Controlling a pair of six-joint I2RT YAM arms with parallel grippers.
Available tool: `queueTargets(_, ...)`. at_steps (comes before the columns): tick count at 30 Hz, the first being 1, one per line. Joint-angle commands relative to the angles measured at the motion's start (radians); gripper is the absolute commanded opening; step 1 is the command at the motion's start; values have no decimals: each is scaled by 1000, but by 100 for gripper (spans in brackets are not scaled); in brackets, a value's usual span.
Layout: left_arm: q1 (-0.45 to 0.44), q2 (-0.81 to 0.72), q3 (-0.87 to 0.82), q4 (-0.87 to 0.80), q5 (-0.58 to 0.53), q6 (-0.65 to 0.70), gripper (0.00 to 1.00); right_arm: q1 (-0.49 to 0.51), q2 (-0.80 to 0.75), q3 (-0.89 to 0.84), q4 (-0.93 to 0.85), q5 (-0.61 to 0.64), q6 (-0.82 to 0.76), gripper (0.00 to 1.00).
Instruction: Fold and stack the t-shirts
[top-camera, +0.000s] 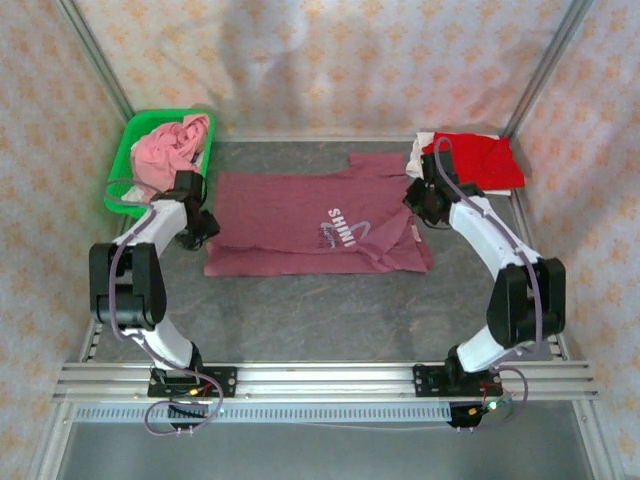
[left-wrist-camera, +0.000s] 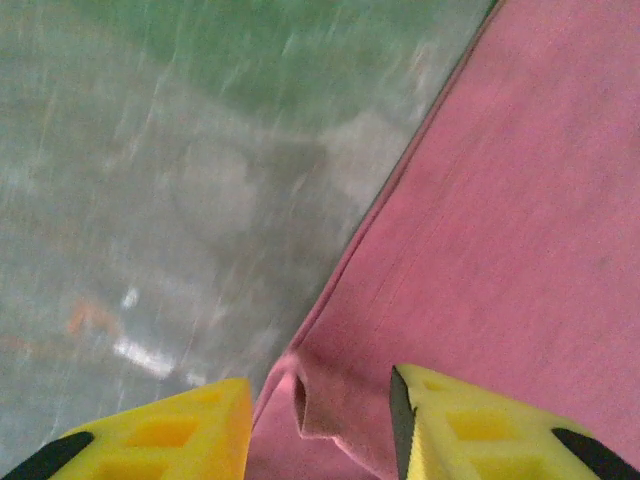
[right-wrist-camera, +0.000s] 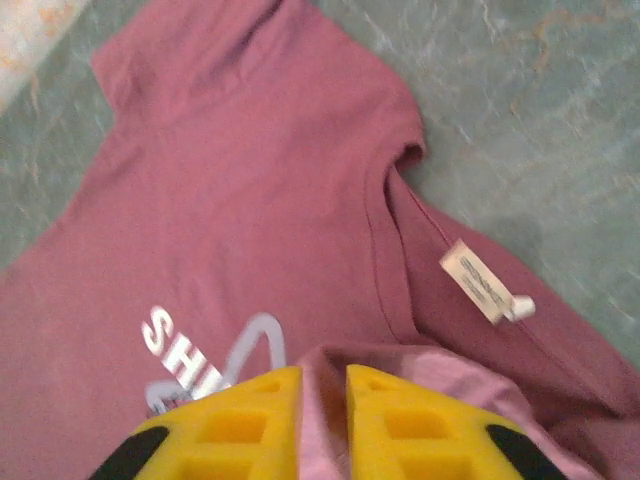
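At far left, green basket (top-camera: 120, 157): stands at the table's (top-camera: 320, 310) far left corner and holds a crumpled pink t-shirt (top-camera: 165, 148), heaped above the rim and draped over the far right edge.
Left gripper (top-camera: 200, 228): low at the left edge of the maroon t-shirt (top-camera: 290, 220), just right of the basket. In the left wrist view the yellow fingers (left-wrist-camera: 170, 430) stand well apart (left-wrist-camera: 320, 395); a small curled fold of the shirt's edge (left-wrist-camera: 500, 220) lies between them, touching neither, with bare table to the left.
Maroon t-shirt: spread flat across the middle of the table, between the two arms, lying sideways with its collar to the right and its pale print (top-camera: 345, 226) right of centre.
Right gripper (top-camera: 425, 205): at the shirt's collar end. In the right wrist view the fingers stand narrowly apart (right-wrist-camera: 323, 378) with a raised fold of the shirt (right-wrist-camera: 230, 200) in the gap; I cannot tell whether they pinch it. The print (right-wrist-camera: 185, 355) and neck label (right-wrist-camera: 480, 285) show.
Far right corner: a red t-shirt (top-camera: 482, 160) lies folded on a white t-shirt (top-camera: 417, 150).
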Motion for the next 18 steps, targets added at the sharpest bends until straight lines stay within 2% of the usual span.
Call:
queueTargets(1, 10, -4, 107, -7, -80, 12, 42, -16, 42, 111, -3, 41, -33, 23)
queueTargets(3, 3, -48, 103, 1, -75, 5, 43, -16, 28, 146, -28, 37, -59, 24)
queueTargets(5, -17, -111, 62, 10, -73, 6, 44, -17, -27, 102, 9, -6, -78, 26)
queueTargets(7, -47, -172, 3, -6, -94, 7, 44, -16, -94, 8, 46, -74, -86, 30)
queueTargets(12, -118, -304, -215, 56, -93, 5, 44, 0, -205, -222, 48, -182, -48, 31)
queueTargets(18, -139, -313, -341, 135, -53, -12, 42, 29, -200, -375, 98, -259, 13, 31)
